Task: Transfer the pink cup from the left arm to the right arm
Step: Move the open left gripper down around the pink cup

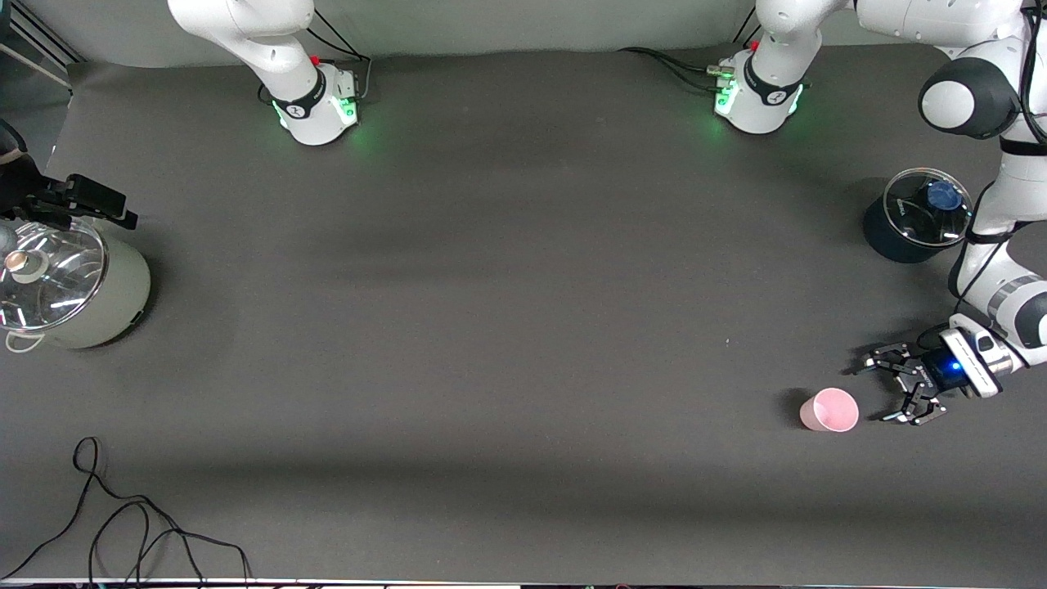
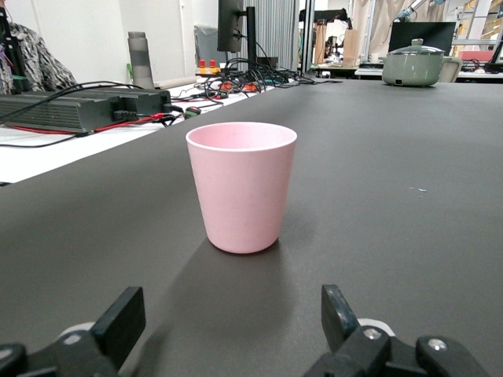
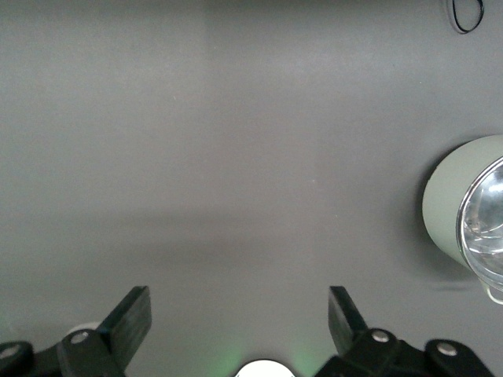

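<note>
Before left hand (image 2: 228, 330): pink cup (image 2: 241, 187).

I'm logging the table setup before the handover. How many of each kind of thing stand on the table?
Pink cup: 1
Pale green pot with glass lid: 1
Dark pot with glass lid: 1
Loose black cable: 1
Total: 4

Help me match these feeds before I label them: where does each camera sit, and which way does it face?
Front view: high across the table, facing both arm bases; shows the left claw beside the pink cup.
Left wrist view: low on the left arm, facing the upright pink cup; its open claw shows.
Right wrist view: above the table, looking down; its open claw shows.
All three share the green pot.
</note>
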Available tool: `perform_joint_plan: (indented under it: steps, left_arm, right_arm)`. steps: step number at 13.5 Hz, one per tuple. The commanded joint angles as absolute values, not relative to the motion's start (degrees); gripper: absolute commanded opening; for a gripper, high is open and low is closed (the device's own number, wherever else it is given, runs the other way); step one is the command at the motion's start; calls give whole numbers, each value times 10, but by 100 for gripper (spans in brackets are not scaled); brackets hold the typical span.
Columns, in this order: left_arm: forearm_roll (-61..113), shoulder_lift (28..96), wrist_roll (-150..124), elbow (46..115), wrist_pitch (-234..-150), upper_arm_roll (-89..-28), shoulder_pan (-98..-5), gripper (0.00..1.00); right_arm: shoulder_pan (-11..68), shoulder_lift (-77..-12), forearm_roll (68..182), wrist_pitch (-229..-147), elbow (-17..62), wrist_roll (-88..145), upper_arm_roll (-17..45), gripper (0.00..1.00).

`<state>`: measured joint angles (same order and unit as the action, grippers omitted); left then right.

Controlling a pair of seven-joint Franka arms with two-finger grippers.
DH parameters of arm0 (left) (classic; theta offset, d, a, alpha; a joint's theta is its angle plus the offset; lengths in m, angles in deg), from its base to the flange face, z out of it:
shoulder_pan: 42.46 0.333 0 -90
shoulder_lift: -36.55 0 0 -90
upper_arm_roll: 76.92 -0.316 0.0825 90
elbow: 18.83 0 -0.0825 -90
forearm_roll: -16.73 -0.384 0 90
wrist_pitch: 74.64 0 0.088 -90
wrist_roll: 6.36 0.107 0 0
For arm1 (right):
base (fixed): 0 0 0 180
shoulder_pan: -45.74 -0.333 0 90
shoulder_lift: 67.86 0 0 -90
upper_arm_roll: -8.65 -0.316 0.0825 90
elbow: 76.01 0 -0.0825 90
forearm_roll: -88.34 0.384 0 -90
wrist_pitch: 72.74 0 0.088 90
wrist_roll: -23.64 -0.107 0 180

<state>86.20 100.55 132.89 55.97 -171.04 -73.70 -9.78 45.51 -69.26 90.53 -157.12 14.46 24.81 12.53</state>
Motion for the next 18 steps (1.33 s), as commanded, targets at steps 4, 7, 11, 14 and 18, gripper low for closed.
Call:
perform_joint_plan:
  steps: [4,7,11,14,18]
  left_arm:
    - [881,1011,1349,567,-1707,-718,-97,100]
    - [881,1011,1350,568,-1711,-717,-107,100]
    - [884,1013,1350,568,-1722,-716,-125,100]
    - [884,1012,1353,571,-1739,-716,-139,100]
    - [887,1012,1358,572,-1767,-703,-146,100]
  right_arm:
    - [451,-689,909,-1562,133,249,128,100]
    - [451,-689,909,-1562,133,249,128,100]
    - [450,-690,908,-1561,133,249,129,100]
    - [451,-691,908,-1561,136,249,129,100]
    - [451,-692,908,-1561,136,249,129,100]
